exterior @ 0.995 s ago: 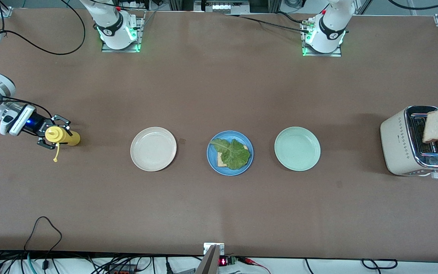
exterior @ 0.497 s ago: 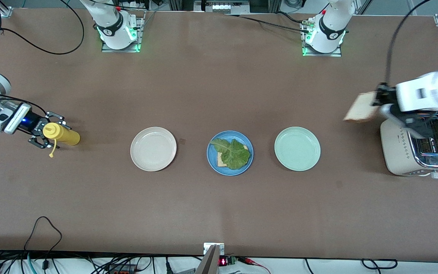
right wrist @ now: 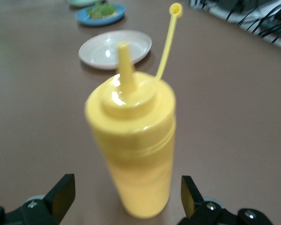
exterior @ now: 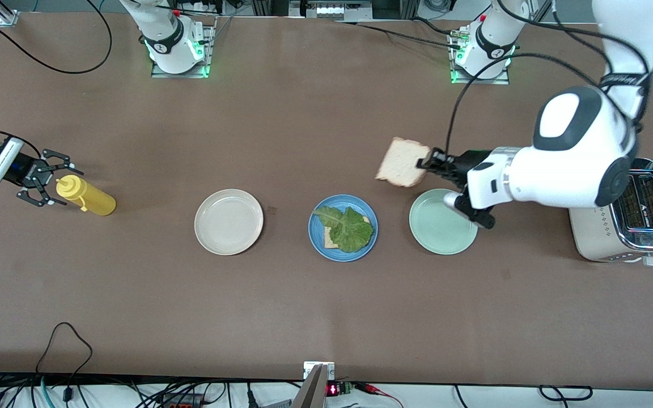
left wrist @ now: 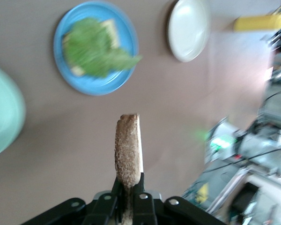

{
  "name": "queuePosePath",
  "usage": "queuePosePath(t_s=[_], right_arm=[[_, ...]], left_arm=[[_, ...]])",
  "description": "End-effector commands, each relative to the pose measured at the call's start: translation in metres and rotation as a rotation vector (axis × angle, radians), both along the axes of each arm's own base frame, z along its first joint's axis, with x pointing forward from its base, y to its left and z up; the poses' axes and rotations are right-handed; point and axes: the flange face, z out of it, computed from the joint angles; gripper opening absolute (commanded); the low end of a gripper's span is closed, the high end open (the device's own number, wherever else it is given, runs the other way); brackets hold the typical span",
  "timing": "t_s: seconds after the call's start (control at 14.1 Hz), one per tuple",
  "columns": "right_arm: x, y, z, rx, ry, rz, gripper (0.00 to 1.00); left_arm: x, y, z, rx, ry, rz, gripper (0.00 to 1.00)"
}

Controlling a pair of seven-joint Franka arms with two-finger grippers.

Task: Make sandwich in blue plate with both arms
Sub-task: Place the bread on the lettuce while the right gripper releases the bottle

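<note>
The blue plate (exterior: 342, 253) lies mid-table, between two other plates, with a crinkled lettuce leaf (exterior: 347, 228) on a toast slice (exterior: 329, 243). In the left wrist view the blue plate (left wrist: 96, 86) and its lettuce (left wrist: 93, 49) show at the top. My left gripper (exterior: 425, 164) is shut on the edge of a second toast slice (exterior: 401, 169), held in the air over bare table beside the pale green plate; the wrist view shows this toast (left wrist: 129, 147) edge-on in the left gripper (left wrist: 129, 185). My right gripper (exterior: 57, 184) stands open around a yellow squeeze bottle (exterior: 91, 198), not touching the bottle (right wrist: 136, 140).
A cream-white plate (exterior: 228, 221) sits toward the right arm's end, a pale green plate (exterior: 434, 226) toward the left arm's end, partly under the left arm. A toaster (exterior: 593, 238) stands at the left arm's end of the table. Cables run along the table edges.
The left arm carried the toast from over the toaster toward the plates. The right gripper opened, let go of the yellow bottle and drew back toward its end of the table.
</note>
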Motion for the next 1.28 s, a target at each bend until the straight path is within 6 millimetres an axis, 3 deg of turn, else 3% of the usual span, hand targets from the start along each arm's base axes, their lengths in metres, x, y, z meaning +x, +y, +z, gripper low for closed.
queuePosePath(t_s=[0.0, 0.07, 0.28, 0.36, 0.5, 0.78, 0.92, 0.99, 1.07, 1.14, 1.21], right_arm=[[-0.004, -0.008, 0.058, -0.15, 0.057, 0.043, 1.0], [0.001, -0.006, 0.086, -0.204, 0.075, 0.041, 1.0], [0.044, 0.038, 0.173, -0.374, 0.127, 0.018, 1.0], [0.06, 0.056, 0.192, -0.427, 0.146, 0.007, 1.0], [0.084, 0.1, 0.214, -0.508, 0.191, -0.021, 1.0], [0.119, 0.192, 0.231, -0.578, 0.32, -0.247, 1.0], [0.127, 0.228, 0.237, -0.589, 0.381, -0.373, 1.0], [0.129, 0.24, 0.237, -0.601, 0.423, -0.454, 1.0], [0.132, 0.263, 0.242, -0.636, 0.437, -0.511, 1.0], [0.137, 0.276, 0.249, -0.651, 0.457, -0.591, 1.0], [0.138, 0.284, 0.251, -0.64, 0.498, -0.682, 1.0]], left_arm=[[0.019, -0.022, -0.034, -0.137, 0.046, 0.099, 0.0], [0.022, -0.031, -0.052, -0.193, 0.055, 0.12, 0.0], [0.018, -0.043, -0.115, -0.325, -0.033, 0.17, 0.0], [0.018, -0.043, -0.133, -0.36, -0.054, 0.188, 0.0], [0.015, -0.043, -0.171, -0.394, -0.083, 0.195, 0.0], [0.01, -0.041, -0.242, -0.412, -0.084, 0.216, 0.01], [0.01, -0.037, -0.262, -0.432, -0.102, 0.222, 0.04], [0.012, -0.034, -0.266, -0.426, -0.111, 0.231, 0.17], [0.016, -0.028, -0.262, -0.421, -0.124, 0.234, 0.71], [0.019, -0.02, -0.259, -0.418, -0.13, 0.235, 1.0], [0.023, -0.011, -0.246, -0.413, -0.149, 0.234, 1.0]])
